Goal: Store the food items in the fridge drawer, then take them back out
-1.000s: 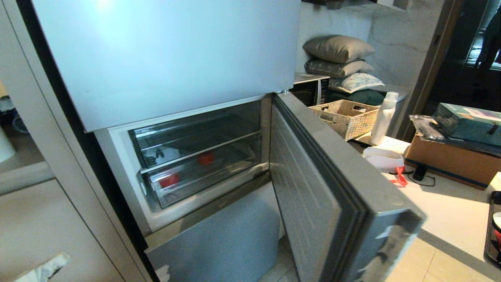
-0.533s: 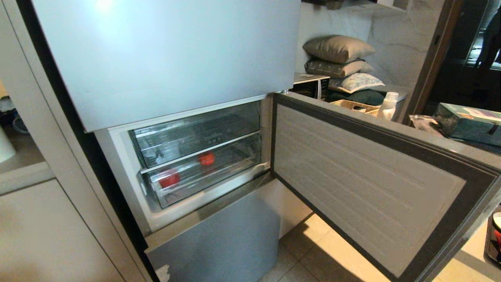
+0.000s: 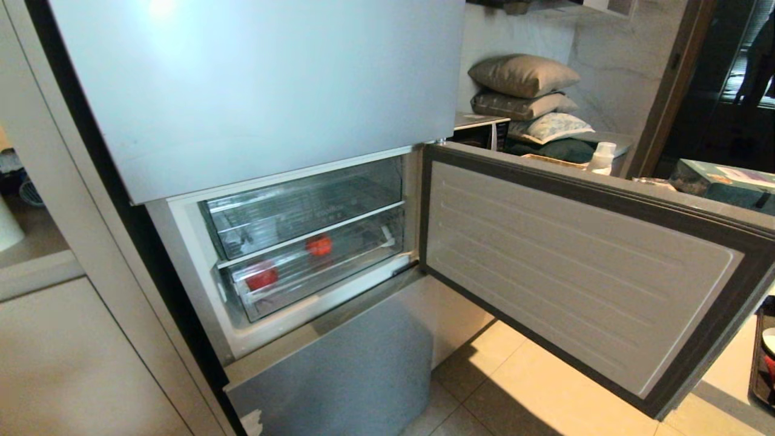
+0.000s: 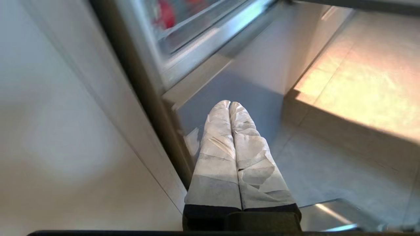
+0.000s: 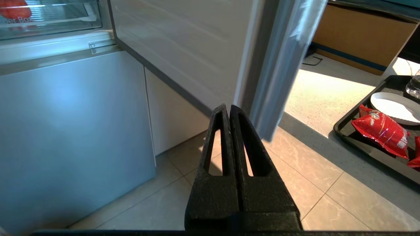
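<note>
Two red food items sit inside the fridge drawer [image 3: 315, 266], the lower of two clear drawers in the open middle compartment of the fridge [image 3: 254, 91]. I see the left red item [image 3: 261, 278] near the drawer's front left corner and the right red item [image 3: 318, 244] further back and toward the centre; they are well apart. Which one is the round ball and which the crinkly packet I cannot tell through the plastic. The drawer is pushed in, with the upper clear drawer [image 3: 303, 206] directly above it.

The compartment door [image 3: 581, 272] stands swung wide open to the right, its ribbed inner liner facing me.

Left gripper [image 4: 229, 104]: fingers wrapped in white tape, pressed together, clenched on nothing. It hangs low in front of the closed bottom compartment (outside the head view), with a cabinet panel [image 4: 65, 131] alongside.

Right gripper [image 5: 228, 108]: black fingers pressed together, also empty. It is parked low over the tiled floor [image 5: 295, 190], below the open door's lower edge.

Beyond the right gripper I see a black tray [image 5: 357, 137] on a bench [image 5: 321, 95]; it carries a red snack packet [image 5: 380, 129] and a white plate [image 5: 393, 108]. A cardboard box [image 5: 357, 36] stands further back on the same bench. Three cushions [image 3: 524, 75] are stacked behind the fridge door.
</note>
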You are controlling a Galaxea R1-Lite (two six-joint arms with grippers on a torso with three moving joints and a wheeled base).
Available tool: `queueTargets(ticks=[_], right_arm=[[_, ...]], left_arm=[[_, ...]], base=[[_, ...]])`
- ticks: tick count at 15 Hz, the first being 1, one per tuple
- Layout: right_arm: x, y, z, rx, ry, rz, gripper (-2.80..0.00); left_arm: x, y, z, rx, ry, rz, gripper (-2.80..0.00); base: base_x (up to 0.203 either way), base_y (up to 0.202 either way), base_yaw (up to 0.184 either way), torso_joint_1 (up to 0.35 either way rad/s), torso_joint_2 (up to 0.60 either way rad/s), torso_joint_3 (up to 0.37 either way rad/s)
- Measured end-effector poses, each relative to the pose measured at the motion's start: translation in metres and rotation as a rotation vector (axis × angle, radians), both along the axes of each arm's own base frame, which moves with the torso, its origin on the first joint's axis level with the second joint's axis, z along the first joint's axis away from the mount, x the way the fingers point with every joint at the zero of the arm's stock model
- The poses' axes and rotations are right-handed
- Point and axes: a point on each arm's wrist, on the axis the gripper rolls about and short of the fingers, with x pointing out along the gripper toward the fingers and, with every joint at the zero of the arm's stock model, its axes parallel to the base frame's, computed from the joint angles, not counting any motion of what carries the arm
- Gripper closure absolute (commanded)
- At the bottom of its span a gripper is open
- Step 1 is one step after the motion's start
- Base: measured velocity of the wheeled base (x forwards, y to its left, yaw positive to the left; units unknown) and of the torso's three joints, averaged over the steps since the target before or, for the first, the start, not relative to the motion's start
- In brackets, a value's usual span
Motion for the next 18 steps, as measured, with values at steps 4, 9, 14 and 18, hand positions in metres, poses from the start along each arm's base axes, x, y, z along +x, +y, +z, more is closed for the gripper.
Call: queueTargets(ticks=[4, 9, 14, 18], right_arm=[[0.000, 0.000, 0.000, 0.000, 0.000, 0.003, 0.00], [0.000, 0.000, 0.000, 0.003, 0.001, 0.001, 0.00], [0.000, 0.000, 0.000, 0.011, 0.001, -0.001, 0.00], [0.000, 0.000, 0.000, 0.056, -0.001, -0.013, 0.00]], left_arm=[[-0.008, 0.002, -0.005, 0.112, -0.137, 0.068, 0.00], [-0.007, 0.003, -0.011, -0.148, -0.136, 0.121, 0.00], [-0.007, 0.003, -0.012, -0.160, -0.134, 0.122, 0.00], [-0.007, 0.003, -0.013, -0.160, -0.135, 0.122, 0.00]], base=[[0.000, 0.000, 0.000, 0.000, 0.00, 0.000], [0.000, 0.000, 0.000, 0.000, 0.00, 0.000], [0.000, 0.000, 0.000, 0.000, 0.00, 0.000], [0.001, -0.003, 0.115, 0.002, 0.00, -0.001]])
